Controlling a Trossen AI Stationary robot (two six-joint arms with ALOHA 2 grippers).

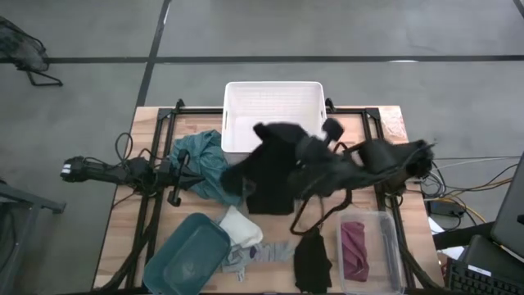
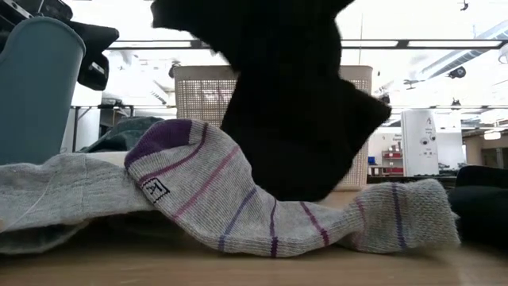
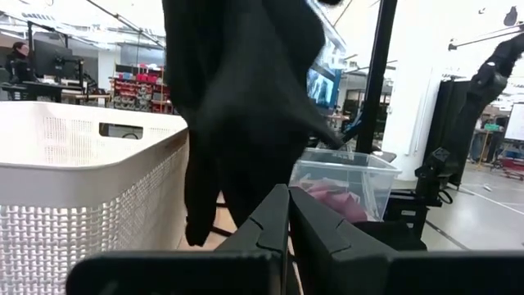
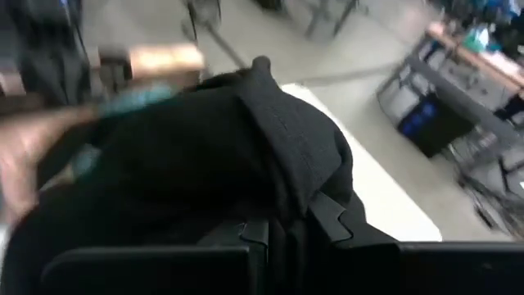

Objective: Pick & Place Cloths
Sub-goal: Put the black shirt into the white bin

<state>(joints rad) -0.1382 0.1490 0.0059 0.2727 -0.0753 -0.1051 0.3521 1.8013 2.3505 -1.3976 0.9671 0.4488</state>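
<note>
The right arm reached in from the table's right side toward the middle, its wrist raised above the tabletop, and the right gripper had its fingers pinched on the large black cloth, which hung from it. The left arm lay stretched low along the table's left side, and the left gripper had its fingers pressed together, holding nothing.

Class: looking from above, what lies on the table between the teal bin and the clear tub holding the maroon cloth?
In the high view, a grey striped sock and a small black cloth lie between them.
</note>
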